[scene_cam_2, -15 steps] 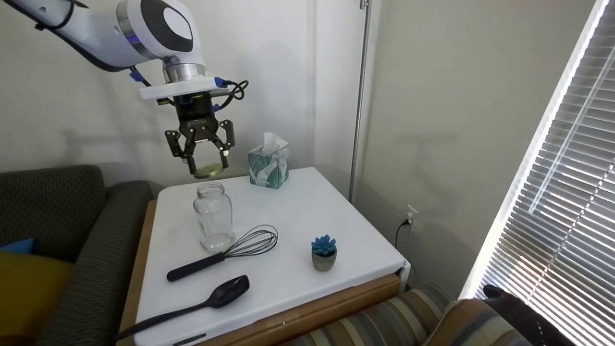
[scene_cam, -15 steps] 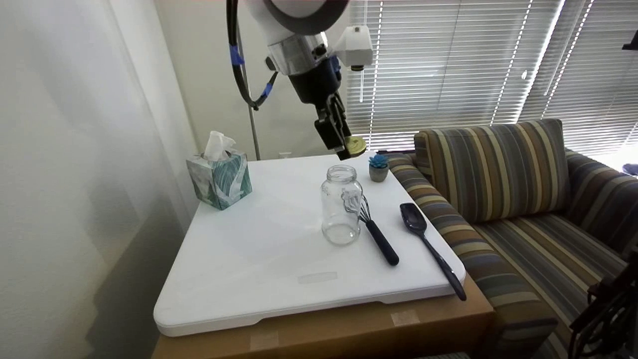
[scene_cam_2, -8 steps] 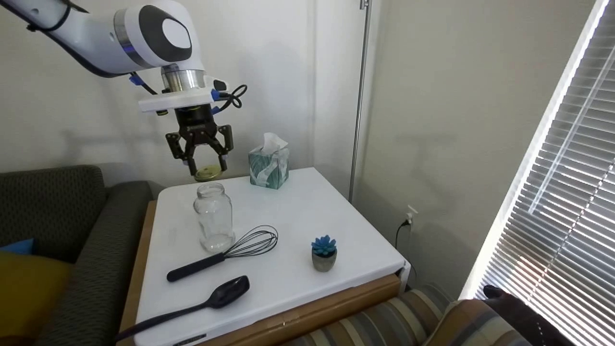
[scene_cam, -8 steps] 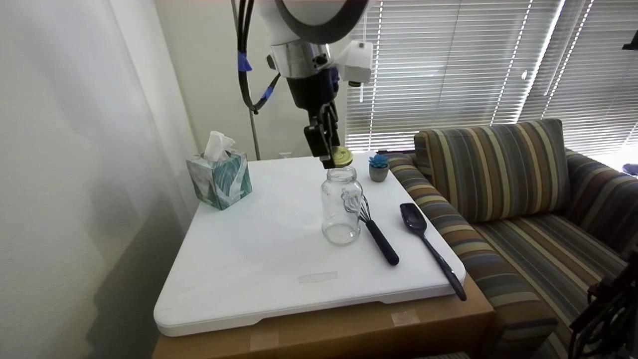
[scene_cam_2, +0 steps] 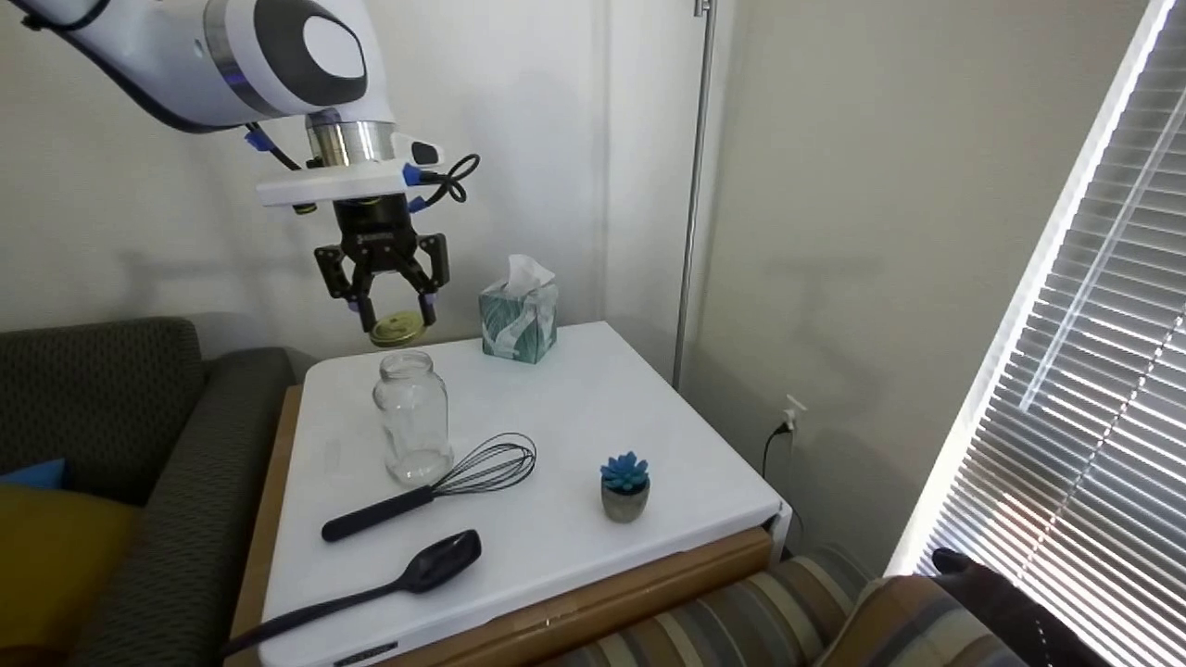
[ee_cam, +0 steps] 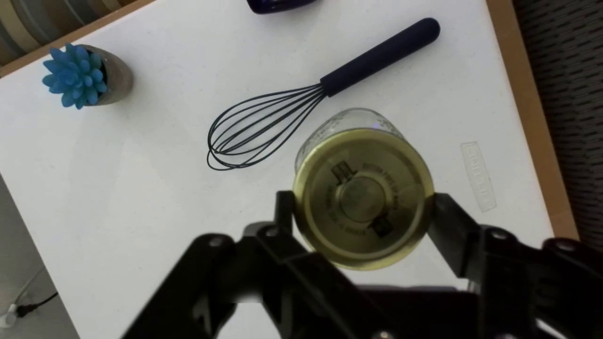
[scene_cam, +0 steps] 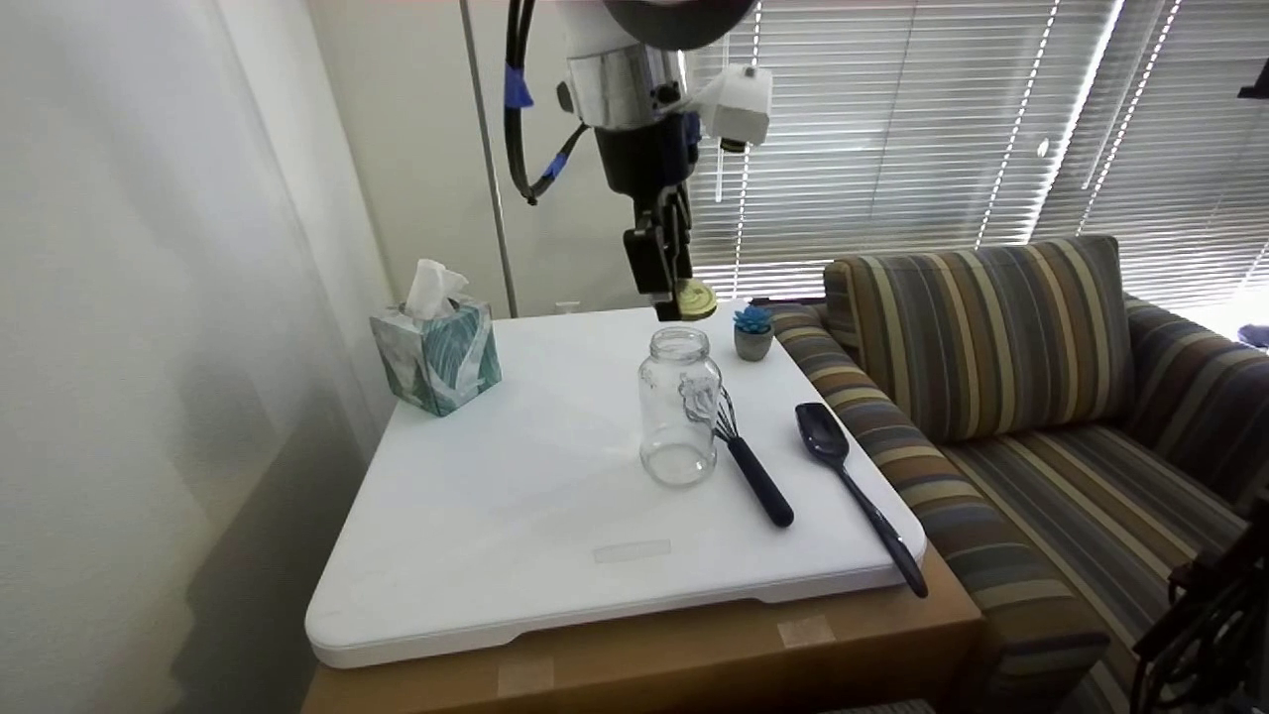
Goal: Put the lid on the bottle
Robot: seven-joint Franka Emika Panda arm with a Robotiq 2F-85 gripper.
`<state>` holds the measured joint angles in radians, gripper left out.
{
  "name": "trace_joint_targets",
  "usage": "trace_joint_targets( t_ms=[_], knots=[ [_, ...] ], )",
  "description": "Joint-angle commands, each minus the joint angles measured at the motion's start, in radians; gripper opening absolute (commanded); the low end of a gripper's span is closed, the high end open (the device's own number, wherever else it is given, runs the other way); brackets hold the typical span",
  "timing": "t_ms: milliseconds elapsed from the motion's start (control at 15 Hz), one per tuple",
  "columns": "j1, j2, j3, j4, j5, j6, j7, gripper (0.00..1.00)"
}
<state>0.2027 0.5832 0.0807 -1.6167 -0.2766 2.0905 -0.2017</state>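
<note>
The lid is a flat round yellow-gold disc with a darker centre. My gripper is shut on it, its two fingers pressing opposite edges of the rim, as the wrist view shows at the lid. The bottle is a clear glass jar standing upright and open on the white table. In both exterior views the lid hangs slightly tilted just above the jar's mouth, with a gap between them. In the wrist view the lid covers most of the jar; only part of the bottle shows beyond its upper edge.
A whisk lies right beside the jar. A dark spoon lies near the table edge. A small blue potted plant and a teal tissue box stand on the white table. A striped armchair adjoins it.
My gripper, still holding the lid, first dipped toward the jar's mouth and then rose a little. The hand is more upright than one second ago. The jar has not moved.
</note>
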Motion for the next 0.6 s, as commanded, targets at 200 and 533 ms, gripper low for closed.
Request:
trace_joint_targets(
  t_ms=[200, 533],
  knots=[
    [-0.053, -0.043, 0.026, -0.093, 0.07, 0.073, -0.031, 0.47],
    [-0.032, -0.003, 0.013, -0.039, 0.048, 0.042, -0.005, 0.72]
  ],
)
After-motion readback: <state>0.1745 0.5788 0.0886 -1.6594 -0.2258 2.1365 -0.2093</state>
